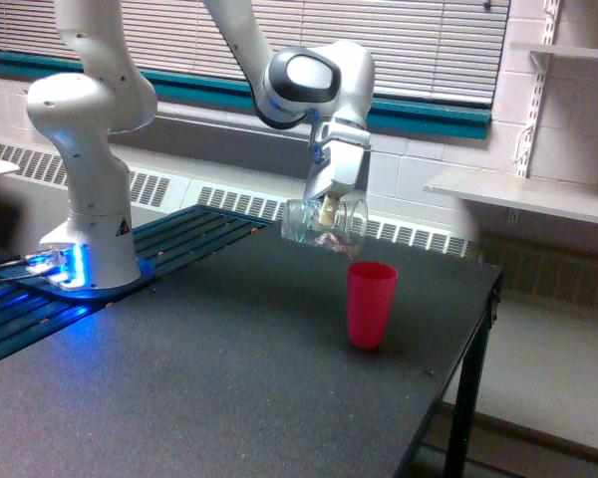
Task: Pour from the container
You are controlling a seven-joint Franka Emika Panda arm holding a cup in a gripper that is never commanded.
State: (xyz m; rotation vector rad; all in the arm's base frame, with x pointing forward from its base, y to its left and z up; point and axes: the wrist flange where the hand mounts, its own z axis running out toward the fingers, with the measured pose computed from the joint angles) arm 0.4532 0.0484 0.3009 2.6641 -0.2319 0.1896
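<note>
The fingers (326, 211) are closed on the container (324, 223), pinching its clear wall from above; only a pale tip of one finger shows through the plastic, and how the far finger sits cannot be made out. The container hangs in the air above the tabletop (179, 388), lying nearly on its side, its long axis close to level and running across the exterior view. Its mouth faces the exterior view's right and dips slightly downward, while its base faces the exterior view's left. Inside, a small pinkish clump rests against the lower wall near the mouth, too blurred to tell what it is. The rim of the mouth is hard to separate from the white radiator grille behind it. Just below and a little to the exterior view's right of the mouth stands a pink cup (370, 304), upright on the tabletop and open at the top, apart from the container with a clear gap between them. The cup stands nearer the tabletop's edge on the exterior view's right than its middle. Above the fingers the white wrist and arm (314, 80) rise and leave the picture at the top, so the upper links are cut off. The arm's base (85, 199) stands at the far corner on the exterior view's left, with blue light glowing at its foot.
</note>
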